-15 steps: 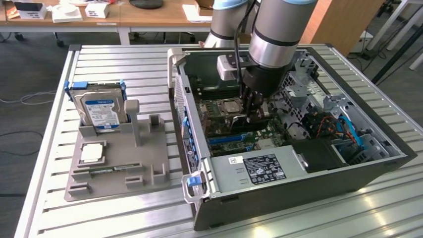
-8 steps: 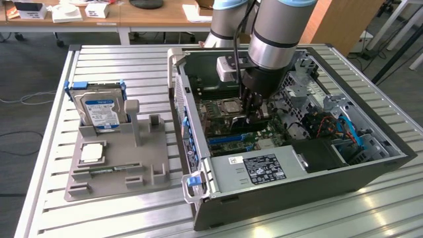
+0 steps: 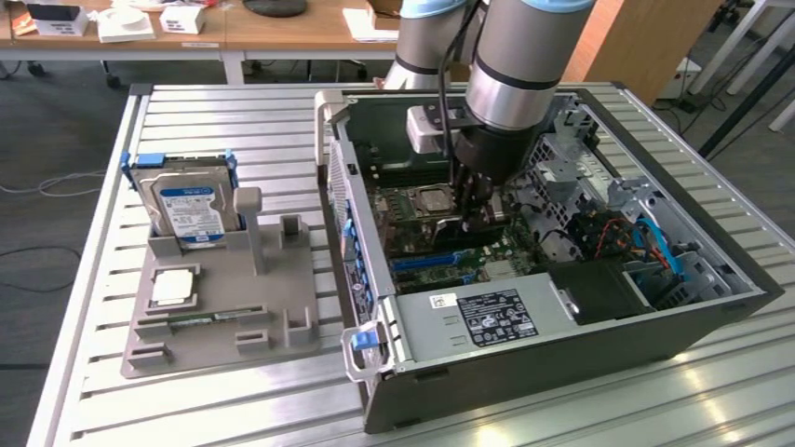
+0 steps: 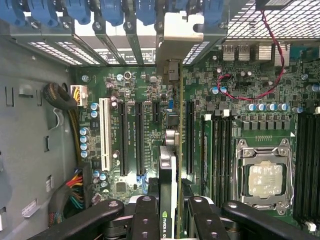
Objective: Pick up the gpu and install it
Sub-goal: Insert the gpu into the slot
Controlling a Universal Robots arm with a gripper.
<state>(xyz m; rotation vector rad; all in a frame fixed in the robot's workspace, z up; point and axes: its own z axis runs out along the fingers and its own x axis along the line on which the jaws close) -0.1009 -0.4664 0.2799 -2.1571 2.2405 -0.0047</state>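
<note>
Fingers [image 4: 145, 220] of the gripper [image 4: 171, 205] press on both flat faces of the gpu [image 4: 168, 165], clamped on it near one end. The card stands on edge inside the open computer case [image 3: 546, 372], above the green motherboard [image 4: 150, 80]. Its long axis runs along the board from the gripper to the case's rear wall, parallel to the black expansion slots [image 4: 123, 135]. Its greyish metal bracket [image 4: 177, 35] points at that wall, just beside the row of blue clips [image 4: 110, 10]. Whether its lower edge sits in a slot I cannot tell.

On the exterior view's left, a grey holder tray [image 3: 211, 326] lies on the slatted metal table [image 3: 186, 112] with a hard drive [image 3: 186, 209] upright in it, well apart from the case. Further right the arm [image 3: 522, 56] reaches down into the case, the gripper [image 3: 475, 219] low over the board. The power supply [image 3: 491, 317] fills the case's near corner.

Around the card are a cable bundle [image 4: 62, 97] by the case wall, a white slot [image 4: 104, 132], the black slots flanking the card, then memory slots [image 4: 220, 150] and the processor socket [image 4: 265, 175]. A red wire [image 4: 260, 80] loops over the board, apart from the card.

The exterior view takes in table, tray and arm, but there the card blends into the dark parts under the gripper. The wrist view gives its thin edge, its bracket and the neighbouring slots.
</note>
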